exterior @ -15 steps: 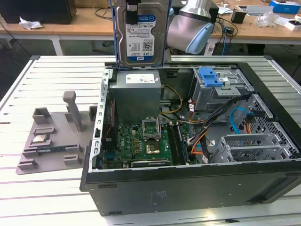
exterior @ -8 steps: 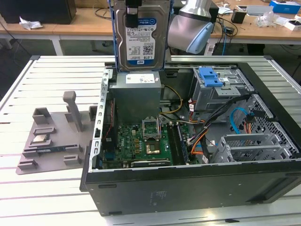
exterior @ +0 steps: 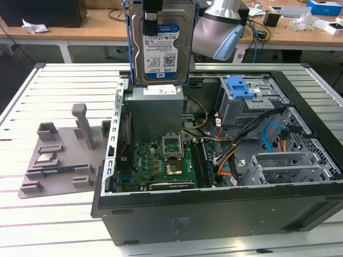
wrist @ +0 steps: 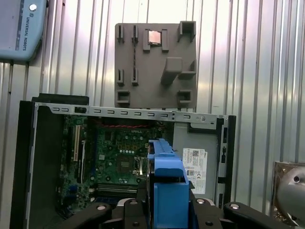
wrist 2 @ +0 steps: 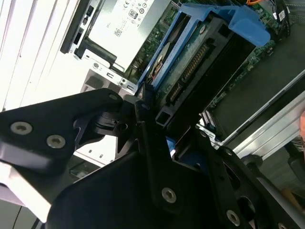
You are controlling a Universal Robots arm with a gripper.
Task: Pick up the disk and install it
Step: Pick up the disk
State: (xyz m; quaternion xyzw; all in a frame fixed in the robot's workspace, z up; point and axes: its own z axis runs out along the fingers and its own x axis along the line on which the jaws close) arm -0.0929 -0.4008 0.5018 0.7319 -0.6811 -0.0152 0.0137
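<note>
One disk (exterior: 161,48), one open computer case (exterior: 214,217), one grey fixture plate (exterior: 56,163)

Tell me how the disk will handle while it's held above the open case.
The disk looks rigid, a metal body in a blue carrier, so it should not flex. It is probably dense for its size; the gripper pinches it at its top end, so it might pivot. Hanging above the open case, a drop would likely damage it.
</note>
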